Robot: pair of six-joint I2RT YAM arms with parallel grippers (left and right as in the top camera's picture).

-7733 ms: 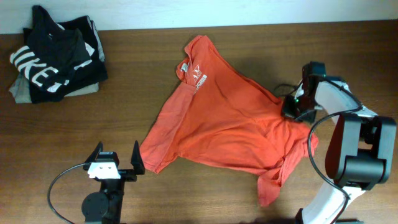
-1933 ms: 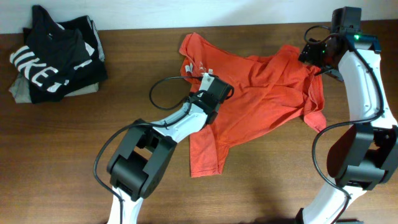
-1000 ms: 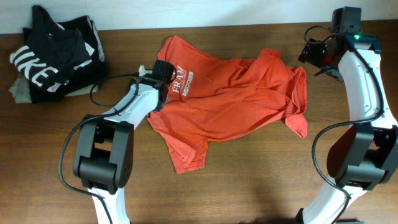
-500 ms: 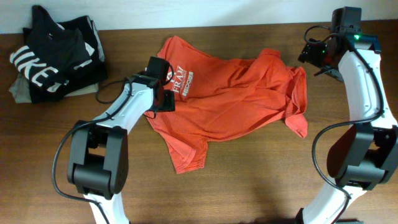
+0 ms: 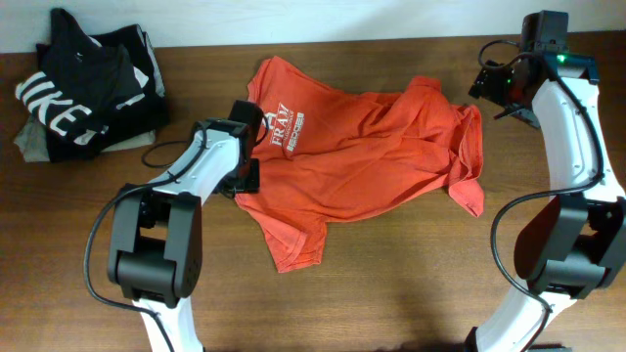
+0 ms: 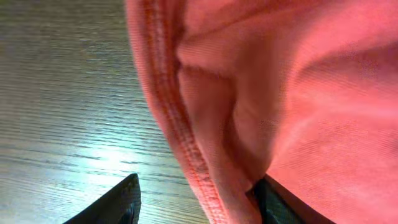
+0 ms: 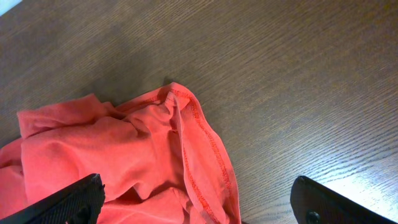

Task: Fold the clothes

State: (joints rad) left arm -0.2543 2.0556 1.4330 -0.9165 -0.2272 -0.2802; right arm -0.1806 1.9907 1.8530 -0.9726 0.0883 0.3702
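Hidden / unclear: from overhead the left gripper (image 6: 196, 190) has its fingertips under its own wrist body, at the left edge of the T-shirt (image 5: 372, 156). The left wrist view is very close in: only a stitched hem, a rolled fold of cloth and wood grain show. There the two fingers stand partly apart with the hem between them. Bare wood shows between one finger and the cloth, so no pinch is seen. How far the hem runs under the other finger I cannot tell.

White lettering (image 5: 290, 130) faces up but is too small to read in full. The grey-olive garment (image 5: 29, 147) is mostly covered by the black shirt (image 5: 73, 83); only its edges peek out.

The T-shirt lies creased and skewed mid-table — one sleeve trails toward the near side, and another corner hangs down at the right.

Right gripper (image 7: 196, 186): jaws spread wide, nothing held, hovering over the shirt's far right corner.

Edges / room: the shirt's top edge lies near the table's (image 5: 391, 284) far edge but is fully on it. Broad bare wood lies on the near side — a narrower strip separates the shirt from the stack at far left.
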